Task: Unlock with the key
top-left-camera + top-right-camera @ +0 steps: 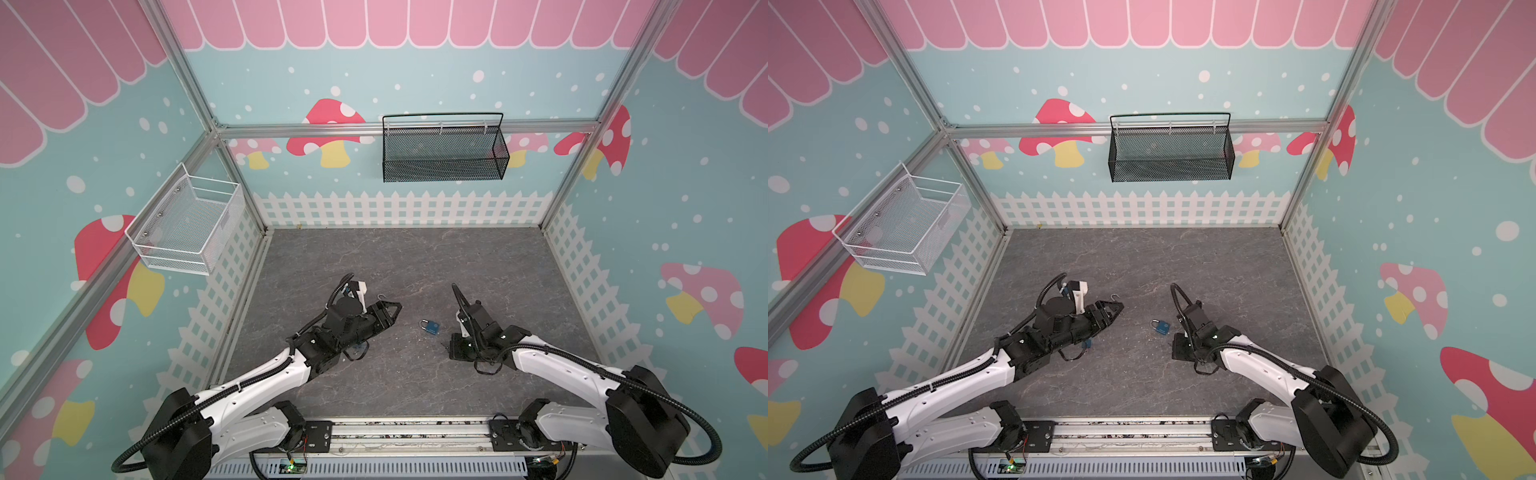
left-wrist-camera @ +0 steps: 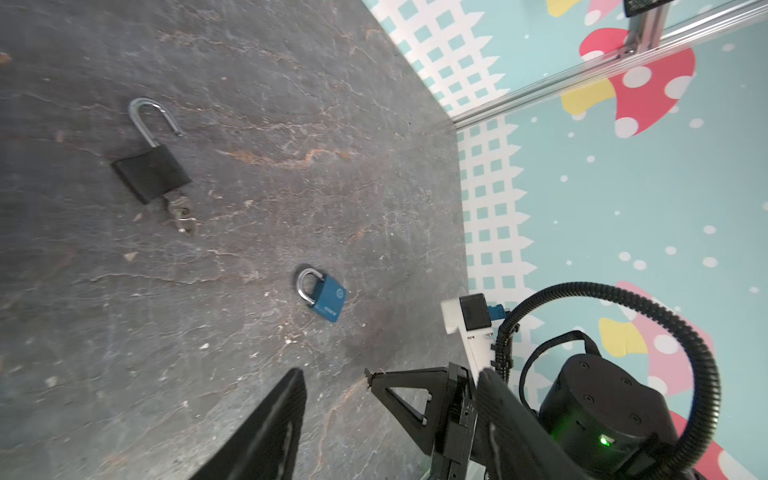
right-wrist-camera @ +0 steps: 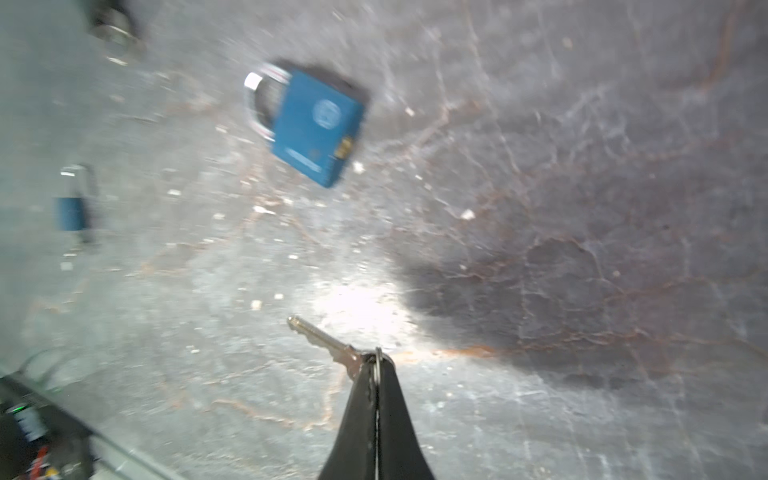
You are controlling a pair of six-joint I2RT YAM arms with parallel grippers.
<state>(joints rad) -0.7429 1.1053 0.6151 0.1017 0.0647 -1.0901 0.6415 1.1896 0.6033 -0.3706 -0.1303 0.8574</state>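
A blue padlock point(image 1: 431, 327) point(image 1: 1161, 327) lies flat on the grey floor between the arms, its shackle closed. In the right wrist view the padlock point(image 3: 316, 124) is blurred, and a brass keyhole shows on its end face. My right gripper point(image 3: 376, 361) is shut on the bow of a silver key point(image 3: 322, 338). The key's blade points toward the padlock and is well short of it. My left gripper point(image 2: 390, 371) point(image 1: 397, 311) hangs open and empty above the floor, left of the blue padlock point(image 2: 322, 295).
A black padlock point(image 2: 151, 166) lies beyond the left gripper with its shackle open and a key point(image 2: 180, 216) in its base. Only its shackle point(image 1: 381, 296) shows in the top views. A blurred small blue padlock shape point(image 3: 72, 203) lies off to one side. Fence-printed walls surround the floor.
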